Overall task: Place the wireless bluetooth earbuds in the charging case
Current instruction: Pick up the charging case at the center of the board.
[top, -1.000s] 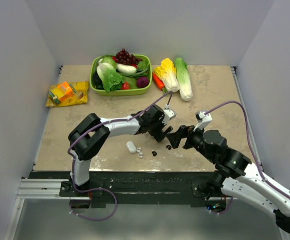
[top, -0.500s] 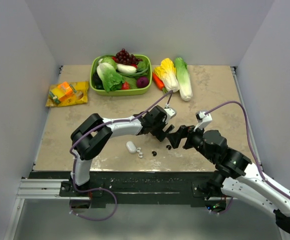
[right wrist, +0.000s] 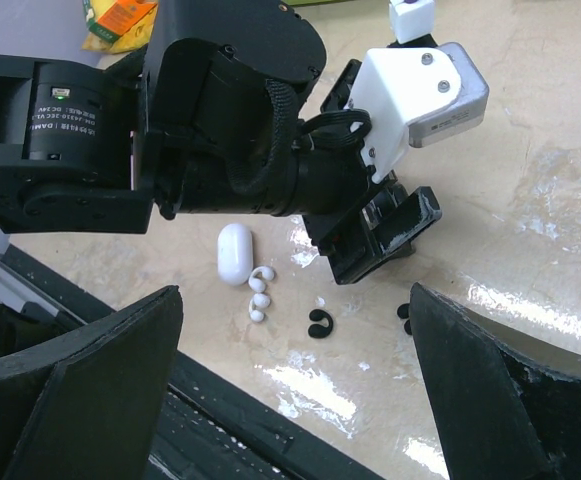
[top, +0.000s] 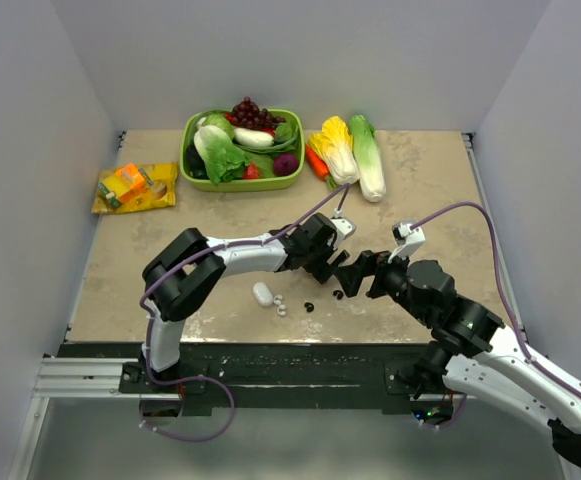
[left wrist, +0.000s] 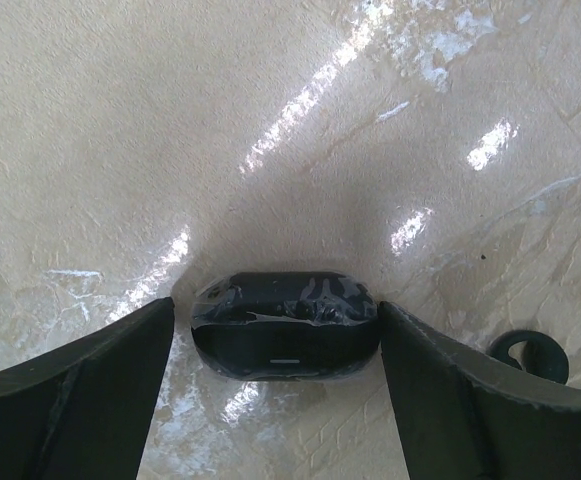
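Charging case (left wrist: 284,325) between left fingers (left wrist: 70,400); arm label (right wrist: 75,105) reads DAMI

We are stretching our left arm rightward, holding the left gripper (top: 329,270) low with its fingers parted. We are bending our right arm inward, holding the right gripper (top: 350,283) spread wide, just beside the left.

1. Top view: high behind the arm bases (top: 165,360), looking down over the whole table (top: 420,180), from afar.
2. Left wrist view: very close to the tabletop, looking down between its own fingers (left wrist: 70,400) at a black case (left wrist: 285,325).
3. Right wrist view: higher, facing the left edge, the left gripper (right wrist: 378,248) close ahead.
4. All share the patch by the middle of the near edge; top and right wrist views both show the white case (top: 262,293).
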Robot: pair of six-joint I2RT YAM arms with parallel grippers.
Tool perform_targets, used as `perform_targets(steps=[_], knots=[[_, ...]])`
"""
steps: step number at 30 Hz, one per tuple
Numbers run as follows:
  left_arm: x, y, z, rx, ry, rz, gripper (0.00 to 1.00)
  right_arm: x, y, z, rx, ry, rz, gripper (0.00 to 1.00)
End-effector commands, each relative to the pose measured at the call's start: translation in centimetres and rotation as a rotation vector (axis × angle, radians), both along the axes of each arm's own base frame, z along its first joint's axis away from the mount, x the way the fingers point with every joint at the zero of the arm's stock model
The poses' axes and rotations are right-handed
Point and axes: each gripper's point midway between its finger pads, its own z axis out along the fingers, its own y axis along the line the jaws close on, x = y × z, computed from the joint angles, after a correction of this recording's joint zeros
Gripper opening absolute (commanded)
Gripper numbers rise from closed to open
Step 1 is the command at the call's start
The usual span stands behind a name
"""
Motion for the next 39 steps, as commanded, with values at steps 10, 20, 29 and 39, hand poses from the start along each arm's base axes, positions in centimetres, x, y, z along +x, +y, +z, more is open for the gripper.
perform_targets(steps=[10, 20, 29, 39], knots=[[-1.0, 1.4, -0.9, 0.074, 0.02, -0.023, 0.93, 0.0, -0.5, 0.2, 0.008, 0.0, -0.02, 0.98], [-1.8, 1.7, -1.0, 0.063, 0.049, -0.028, 0.79, -0.1, -0.5, 0.1, 0.017, 0.004, -0.023, 0.98], [-0.8, 1.4, 1.2, -0.029, -0.044, 0.02, 0.23, 0.2, -0.4, 1.2, 0.04, -0.01, -0.037, 0.98], [-0.3, 3.4, 14.3, -0.481, -0.46, 0.096, 0.0, 2.4, -2.5, 7.2, 0.097, -0.133, -0.198, 0.98]])
